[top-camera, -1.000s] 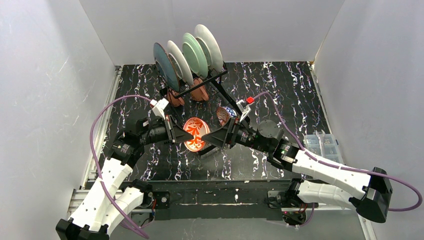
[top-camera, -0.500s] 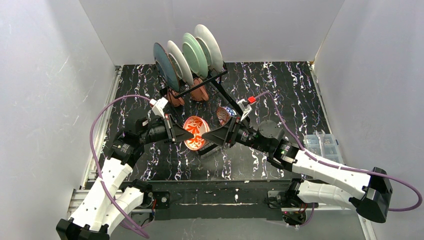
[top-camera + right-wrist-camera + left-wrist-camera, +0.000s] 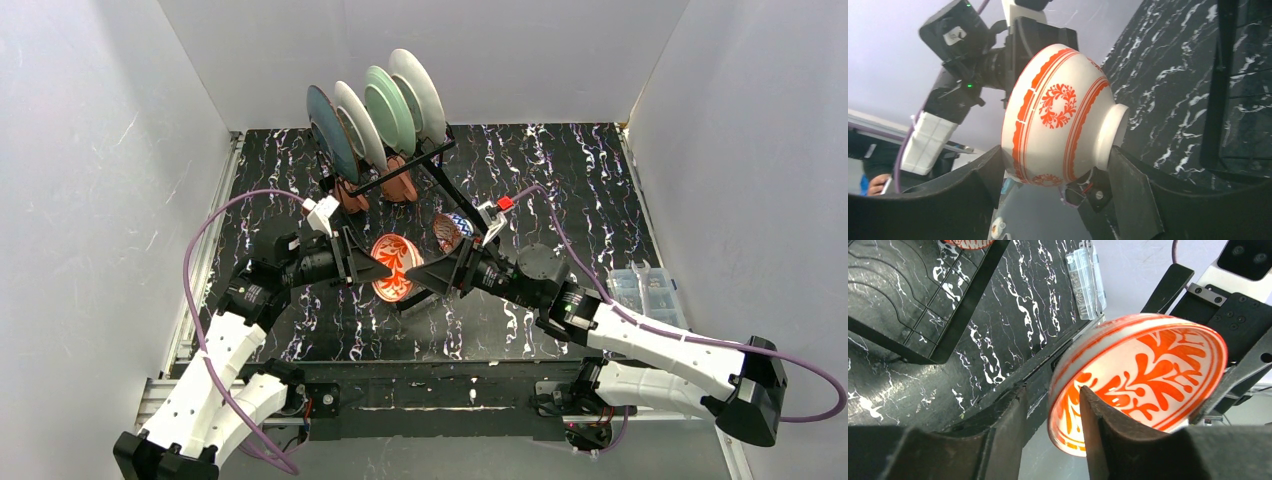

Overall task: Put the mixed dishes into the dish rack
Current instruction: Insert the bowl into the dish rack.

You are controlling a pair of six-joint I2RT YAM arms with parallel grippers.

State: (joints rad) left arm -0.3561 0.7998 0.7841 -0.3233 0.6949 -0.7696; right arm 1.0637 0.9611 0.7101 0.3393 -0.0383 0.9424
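Left end effector loose astride the bowl rim; right end effector pinches it rim-to-foot, so the glazed curve may slip free

White shells are covering both arms; black joints are leading to the black left gripper and right gripper, purple cables trailing.

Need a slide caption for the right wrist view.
Right gripper holds the red-patterned bowl sideways, rim to foot, left arm just behind.
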